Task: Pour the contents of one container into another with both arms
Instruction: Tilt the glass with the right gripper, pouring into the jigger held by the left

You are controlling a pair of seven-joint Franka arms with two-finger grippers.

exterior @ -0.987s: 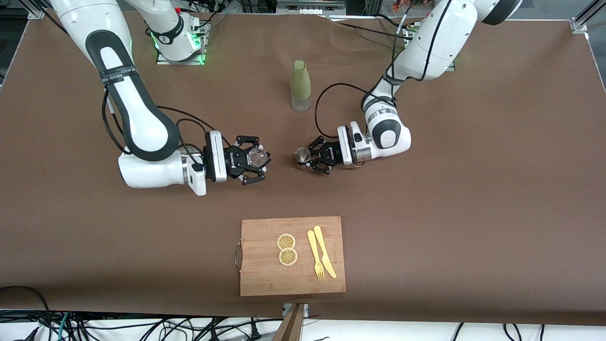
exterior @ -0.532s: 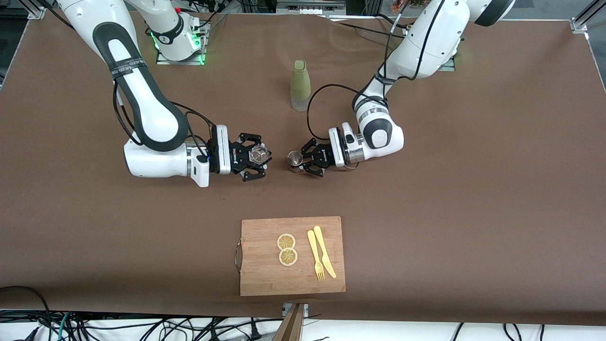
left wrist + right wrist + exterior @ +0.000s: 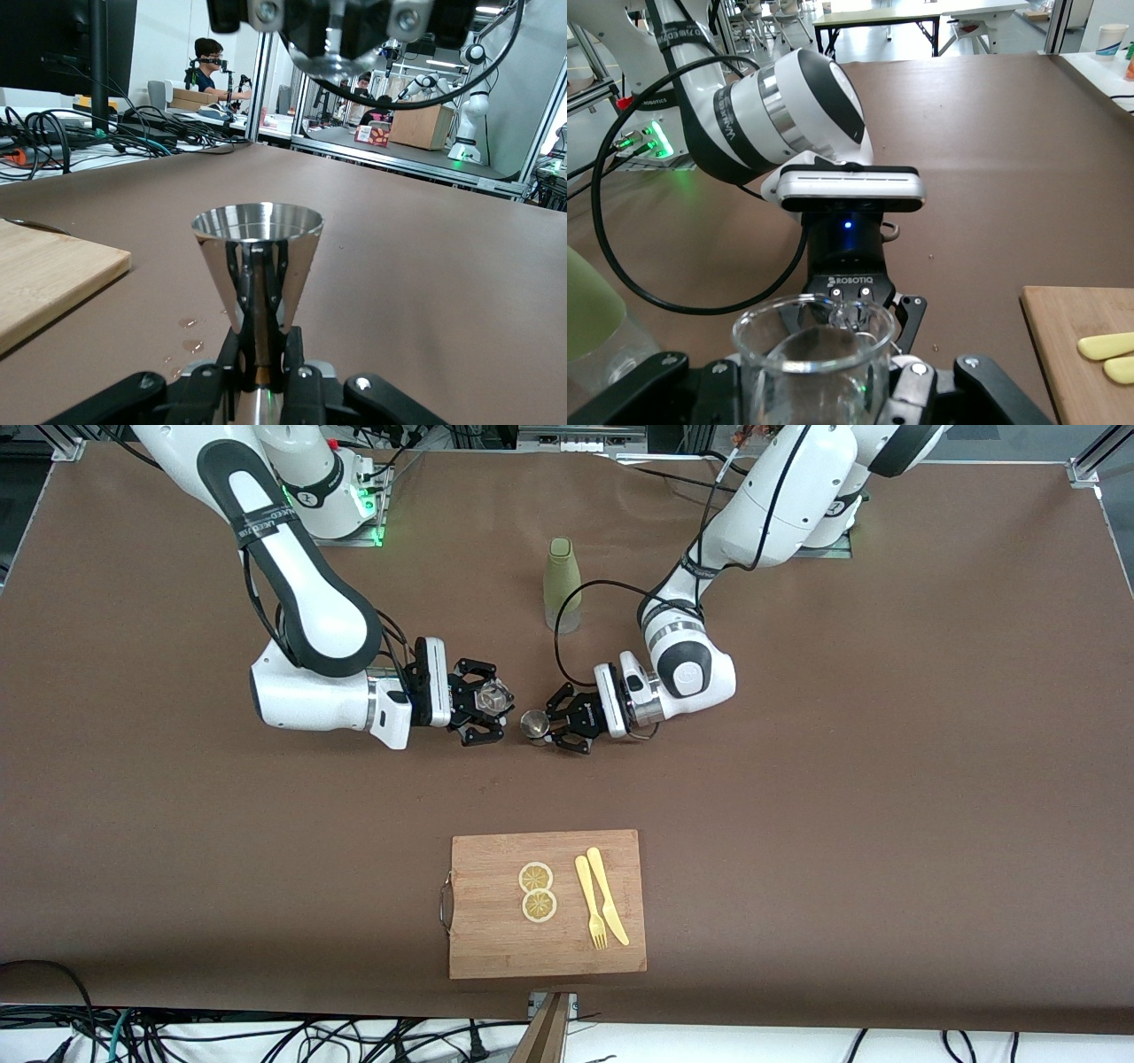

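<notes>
Drawn closer together since a second ago: right gripper (image 3: 485,710) clamped on glass cup (image 3: 488,698), left gripper (image 3: 551,729) clamped on steel cup (image 3: 534,724). Approach step; next, tip glass over steel rim.

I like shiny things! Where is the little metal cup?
The metal cup is held in the left gripper, over the middle of the table, beside the glass cup that the right gripper holds.
</notes>
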